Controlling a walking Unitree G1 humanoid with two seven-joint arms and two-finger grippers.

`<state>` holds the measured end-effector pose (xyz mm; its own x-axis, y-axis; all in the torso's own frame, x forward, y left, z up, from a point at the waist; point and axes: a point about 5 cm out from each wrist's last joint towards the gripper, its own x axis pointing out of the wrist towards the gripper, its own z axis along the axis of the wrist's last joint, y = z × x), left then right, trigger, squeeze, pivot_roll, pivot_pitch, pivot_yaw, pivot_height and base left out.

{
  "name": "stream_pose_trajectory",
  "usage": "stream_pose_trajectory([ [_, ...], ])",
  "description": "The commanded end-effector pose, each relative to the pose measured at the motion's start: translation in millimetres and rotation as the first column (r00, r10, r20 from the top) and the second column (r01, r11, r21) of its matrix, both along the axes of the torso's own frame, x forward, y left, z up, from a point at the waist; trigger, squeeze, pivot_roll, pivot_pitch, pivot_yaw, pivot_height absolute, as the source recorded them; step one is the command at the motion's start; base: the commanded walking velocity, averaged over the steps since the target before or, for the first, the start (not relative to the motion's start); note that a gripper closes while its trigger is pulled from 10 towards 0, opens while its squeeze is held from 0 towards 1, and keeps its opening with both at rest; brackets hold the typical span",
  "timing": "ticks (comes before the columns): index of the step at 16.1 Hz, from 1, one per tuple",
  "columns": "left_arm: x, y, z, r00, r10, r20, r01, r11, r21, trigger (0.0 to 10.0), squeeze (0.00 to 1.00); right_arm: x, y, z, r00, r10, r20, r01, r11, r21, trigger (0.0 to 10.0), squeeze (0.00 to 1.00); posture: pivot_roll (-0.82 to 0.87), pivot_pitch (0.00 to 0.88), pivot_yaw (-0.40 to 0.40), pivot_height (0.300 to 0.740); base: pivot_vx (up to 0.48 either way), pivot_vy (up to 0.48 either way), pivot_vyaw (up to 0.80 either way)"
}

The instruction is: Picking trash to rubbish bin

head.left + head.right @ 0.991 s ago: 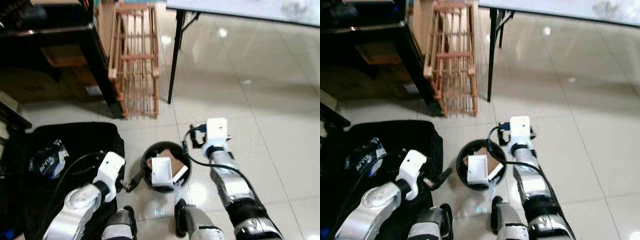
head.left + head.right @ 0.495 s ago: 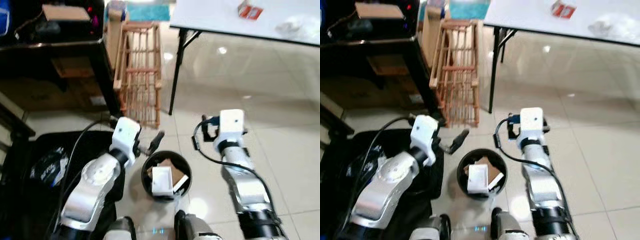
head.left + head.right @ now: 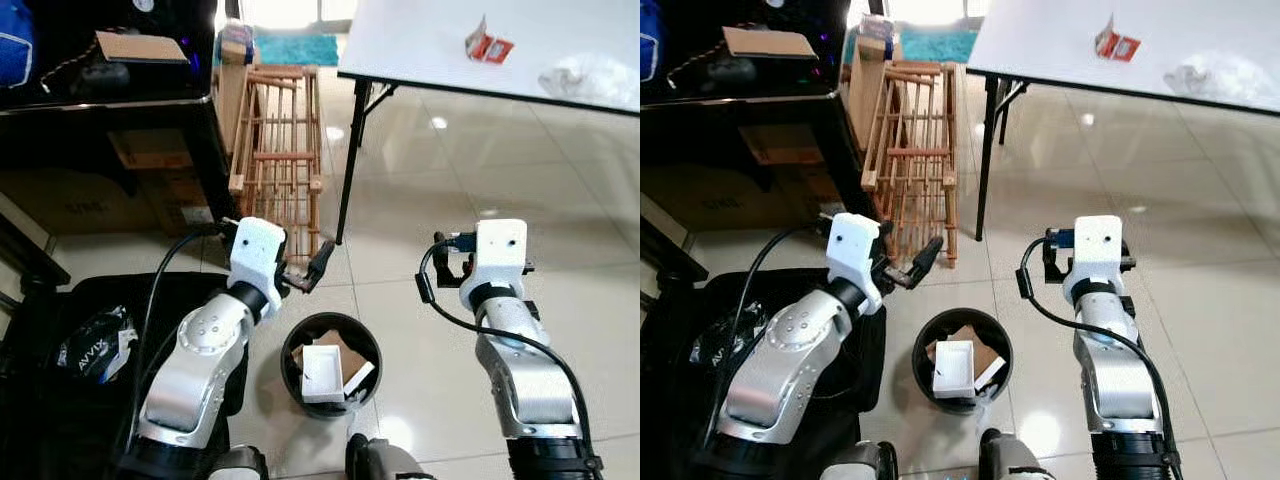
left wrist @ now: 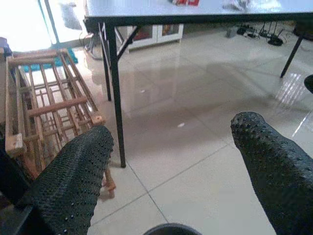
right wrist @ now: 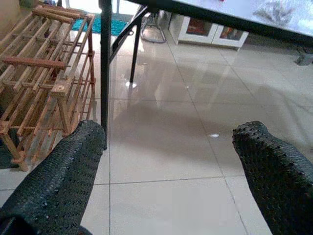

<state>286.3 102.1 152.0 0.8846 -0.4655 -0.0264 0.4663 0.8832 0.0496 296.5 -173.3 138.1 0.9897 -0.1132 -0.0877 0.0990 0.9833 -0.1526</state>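
Observation:
A black round rubbish bin (image 3: pixel 292 352) stands on the tiled floor between my arms, holding a white box (image 3: pixel 322 360) and brown cardboard (image 3: pixel 350 348). My left gripper (image 3: pixel 318 266) hovers open and empty above the bin's far left rim, aimed toward the table leg; its fingers (image 4: pixel 73 171) frame bare floor. My right gripper (image 5: pixel 171 142) is raised to the right of the bin, open with nothing between its fingers (image 5: pixel 63 171). On the white table (image 3: pixel 420 40) lie a red-and-white carton (image 3: pixel 487 43) and a crumpled white wrapper (image 3: pixel 590 75).
A wooden rack (image 3: pixel 280 150) leans against a black shelf unit (image 3: pixel 110 110) behind the bin. The table's black leg (image 3: pixel 350 150) stands just beyond the left gripper. A black bag (image 3: pixel 170 290) with a packet (image 3: pixel 95 338) lies at my left.
The camera has tilted up, bringing the tabletop into view. Both arms have lifted; the left gripper rose from just below tabletop height beside the bin to above its far rim.

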Motion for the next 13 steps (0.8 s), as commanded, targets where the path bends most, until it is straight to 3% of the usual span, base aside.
stream_pose_trajectory([
  [1,0.6,-2.4,2,1.0,0.002,0.007,-0.002,1.0,0.004,10.0,0.0,-2.4,-1.1,2,1.0,0.004,-0.01,-0.004,1.0,0.002,10.0,1.0,0.03,0.132,-0.017,0.74,0.0,0.0,0.0],
  [6,1.2,-2.6,3,1.0,0.004,0.005,-0.004,1.0,0.004,10.0,0.0,1.7,7.4,18,0.999,0.018,0.033,-0.018,1.0,-0.004,10.0,1.0,0.04,0.133,-0.011,0.74,0.0,0.0,0.0],
  [13,4.7,-6.2,4,1.0,-0.022,0.009,0.022,1.0,0.004,10.0,0.0,0.8,15.3,25,0.998,-0.033,0.062,0.035,0.999,-0.031,10.0,1.0,0.04,0.124,0.013,0.74,0.0,-0.419,0.0],
])
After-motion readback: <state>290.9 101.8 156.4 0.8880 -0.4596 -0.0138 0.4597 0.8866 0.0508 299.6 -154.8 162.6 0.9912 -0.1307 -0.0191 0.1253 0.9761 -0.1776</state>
